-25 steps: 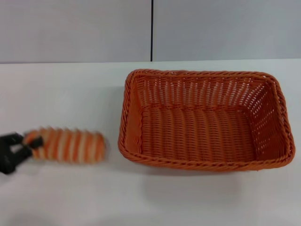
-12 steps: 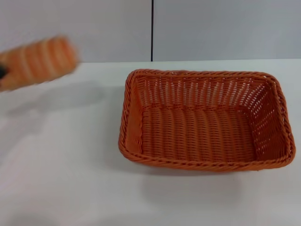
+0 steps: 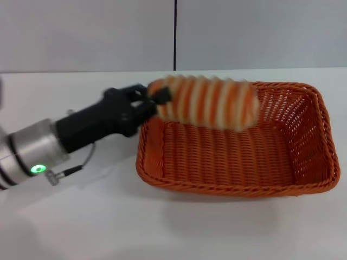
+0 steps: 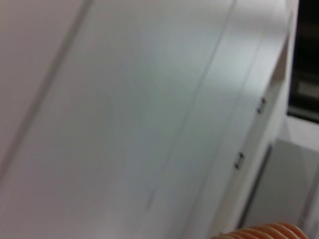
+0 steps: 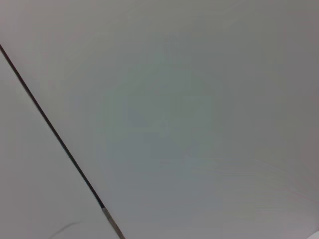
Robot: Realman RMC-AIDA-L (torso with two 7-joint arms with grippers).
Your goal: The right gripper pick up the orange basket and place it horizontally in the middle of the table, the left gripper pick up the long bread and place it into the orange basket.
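Orange-and-cream striped, the bread [image 3: 205, 103] is hanging in the air over the basket [image 3: 325, 162], above its rear left part. The left gripper [image 3: 157, 100] is clamping the loaf's left end, so the loaf is sticking out rightward from the claw. The basket is sitting on the table [image 3: 81, 216]. The right gripper is showing nowhere.
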